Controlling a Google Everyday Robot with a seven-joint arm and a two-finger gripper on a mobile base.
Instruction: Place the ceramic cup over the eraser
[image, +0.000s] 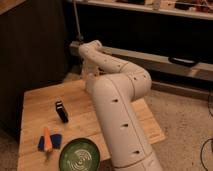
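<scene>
Now the eraser (61, 111) lies at seven o'clock from the tool (90, 74) by the tabletop's (37, 100) far edge; whether the tool is open or closed, I cannot tell.

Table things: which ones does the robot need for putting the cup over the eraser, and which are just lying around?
For the job: eraser, the black block; gripper, at the table far edge; ceramic cup, hidden from view.
Just lying about: blue pad with orange stick; green dish, both near the front edge.

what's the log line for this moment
gripper: low at table far edge | eraser: uncovered, mid-table | ceramic cup: not visible
</scene>
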